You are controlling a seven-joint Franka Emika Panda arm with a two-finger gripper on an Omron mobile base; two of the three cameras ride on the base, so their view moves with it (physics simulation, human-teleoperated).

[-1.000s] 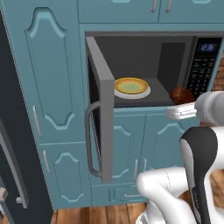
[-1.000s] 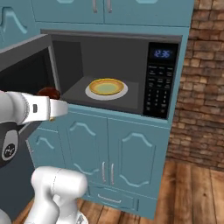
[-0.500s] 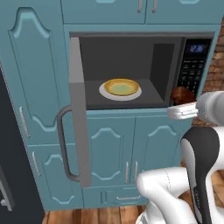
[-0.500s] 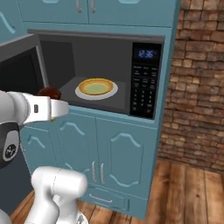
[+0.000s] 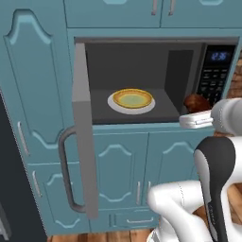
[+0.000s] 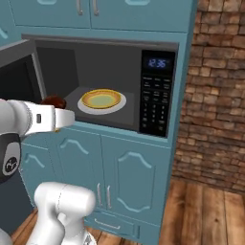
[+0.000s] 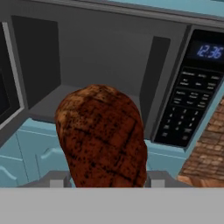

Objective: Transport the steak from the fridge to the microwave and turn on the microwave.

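View: I'm driving closer; microwave [image 5: 156,80] now centring ahead, door open.
Fingers [image 7: 105,180]: still pinching steak [image 7: 103,135], insertion coming.

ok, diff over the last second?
The base drove: both base views slid sideways along the cabinets, so the microwave now sits more centred and the fridge is nearly out of frame. Unchanged: pincer shut on the steak, microwave door open, plate inside.
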